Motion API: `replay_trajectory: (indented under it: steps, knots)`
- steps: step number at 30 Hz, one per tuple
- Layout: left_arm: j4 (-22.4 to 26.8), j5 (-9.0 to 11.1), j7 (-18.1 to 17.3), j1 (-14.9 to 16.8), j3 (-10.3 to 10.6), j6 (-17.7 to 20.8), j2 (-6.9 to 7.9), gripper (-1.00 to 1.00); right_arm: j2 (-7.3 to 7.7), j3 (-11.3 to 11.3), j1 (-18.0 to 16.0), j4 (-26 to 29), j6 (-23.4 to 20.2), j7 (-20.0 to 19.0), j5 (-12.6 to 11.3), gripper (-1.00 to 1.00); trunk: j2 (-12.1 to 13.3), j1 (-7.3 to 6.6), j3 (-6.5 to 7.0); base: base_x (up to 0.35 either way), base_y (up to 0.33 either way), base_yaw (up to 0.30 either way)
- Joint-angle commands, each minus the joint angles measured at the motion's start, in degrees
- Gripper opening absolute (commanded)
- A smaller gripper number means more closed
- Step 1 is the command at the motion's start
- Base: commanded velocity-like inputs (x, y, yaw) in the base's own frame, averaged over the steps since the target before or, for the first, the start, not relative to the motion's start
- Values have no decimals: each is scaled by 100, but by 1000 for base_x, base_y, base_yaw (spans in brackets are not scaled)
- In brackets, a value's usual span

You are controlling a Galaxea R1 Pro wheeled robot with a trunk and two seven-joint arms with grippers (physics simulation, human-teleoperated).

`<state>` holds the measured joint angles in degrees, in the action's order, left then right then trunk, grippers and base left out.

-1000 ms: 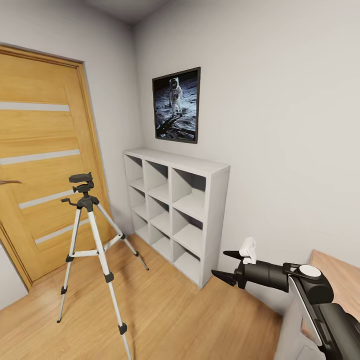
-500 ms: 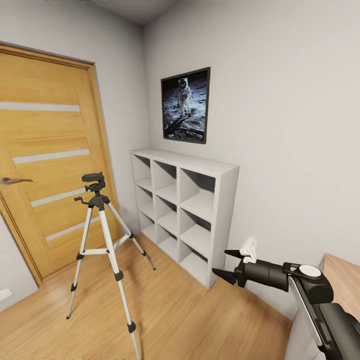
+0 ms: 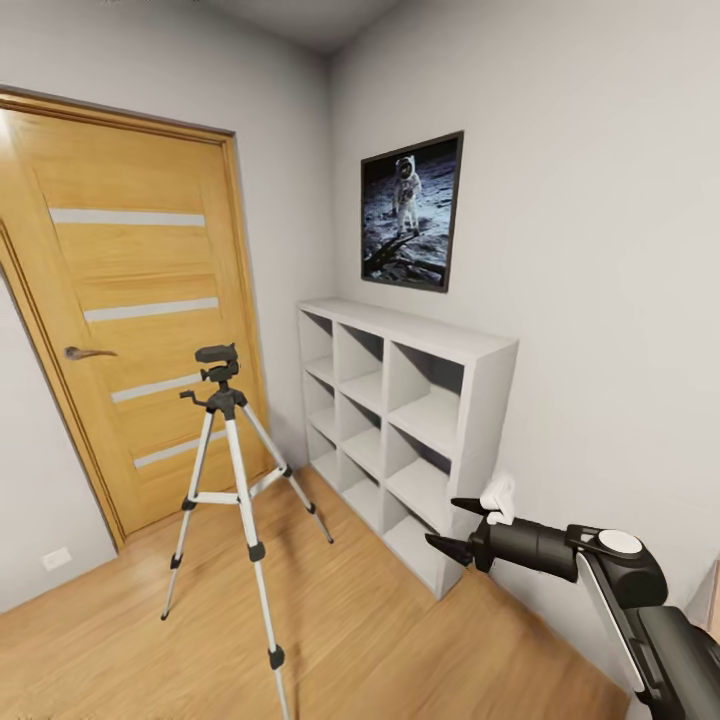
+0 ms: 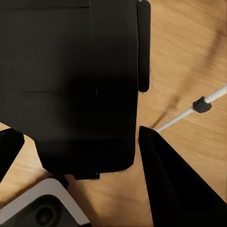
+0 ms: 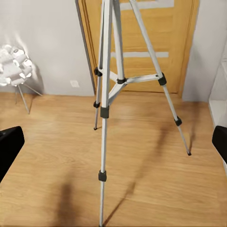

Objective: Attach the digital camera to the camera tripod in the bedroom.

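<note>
The camera tripod (image 3: pixel 232 480) stands on the wood floor (image 3: pixel 380 640) of the bedroom, legs spread, its black pan head (image 3: pixel 218 362) bare of any load. It sits ahead of our right end effector (image 3: pixel 452 530) and off to its left, well apart from it, with the wooden door (image 3: pixel 140 320) behind it and the white cube shelf (image 3: pixel 410 420) to its right along the wall.

In the left wrist view a large black boxy body (image 4: pixel 71 85) sits between the dark fingers (image 4: pixel 175 184) of the left end effector; we judge this to be the digital camera, held there, but we cannot tell for sure how firmly the jaws grip it. Beside it one silver tripod leg (image 4: pixel 189 112) crosses the floor. The right end effector is empty, its jaws spread wide, and its wrist view looks straight at the tripod's legs (image 5: pixel 106 94).

We judge the step in hand to be the approach. To do it well, we should close in until the pan head lies within the left arm's reach, keep base and arms off the splayed legs, and bring the camera down level onto the head. The right end effector is free to steady the tripod if it wobbles.
</note>
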<state>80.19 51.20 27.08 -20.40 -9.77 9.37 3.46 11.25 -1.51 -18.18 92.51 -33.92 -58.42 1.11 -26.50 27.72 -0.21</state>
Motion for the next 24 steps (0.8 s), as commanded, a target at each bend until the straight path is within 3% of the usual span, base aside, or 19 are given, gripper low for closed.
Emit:
replay_trajectory:
  steps: [1,16,24]
  knots:
    - [14,12,26,-3,-9,39,-1,-100,0,-7,-1,4,-36,-29,12,100,-4,4,2,177,-268,240]
    - [5,19,50,-16,-53,39,-3,-100,0,3,-1,4,-36,-35,12,100,-4,4,67,142,-237,242]
    - [-2,35,12,-17,-355,45,-44,-100,2,8,1,4,35,-37,12,100,-4,4,101,15,-24,239]
